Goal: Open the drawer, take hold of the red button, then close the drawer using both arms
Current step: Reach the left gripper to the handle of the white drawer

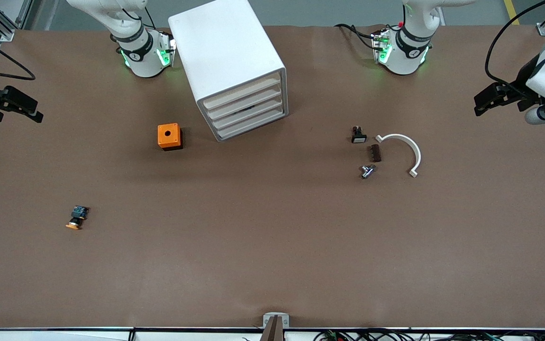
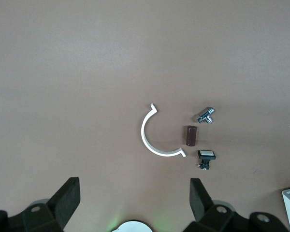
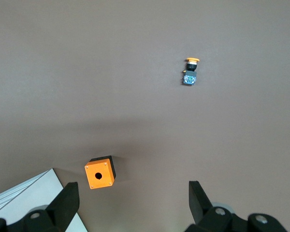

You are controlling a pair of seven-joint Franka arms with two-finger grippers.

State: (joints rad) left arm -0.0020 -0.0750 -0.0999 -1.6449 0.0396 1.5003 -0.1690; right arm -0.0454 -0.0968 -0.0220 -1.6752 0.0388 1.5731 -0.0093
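Near the top centre of the front view stands the white drawer cabinet point(image 1: 229, 66), angled, all four drawers point(image 1: 246, 111) shut, so nothing of the task looks begun. No red-capped button shows anywhere; I judge it lies inside a drawer, hidden for now. Both arms wait raised at the frame's edges, probably parked clear so the cabinet front is free to approach. At the upper right edge hangs the left gripper point(image 1: 483, 102), its fingers point(image 2: 67, 195) spread wide in its wrist view; at the upper left edge the right gripper point(image 1: 26, 110) is likewise wide. Across the brown surface point(image 1: 272, 255) lie an orange cube point(image 1: 169, 136), an orange-capped button point(image 1: 77, 217), a white curved clip point(image 1: 403, 149), a brown block point(image 1: 375, 153) and a metal fitting point(image 1: 366, 171).
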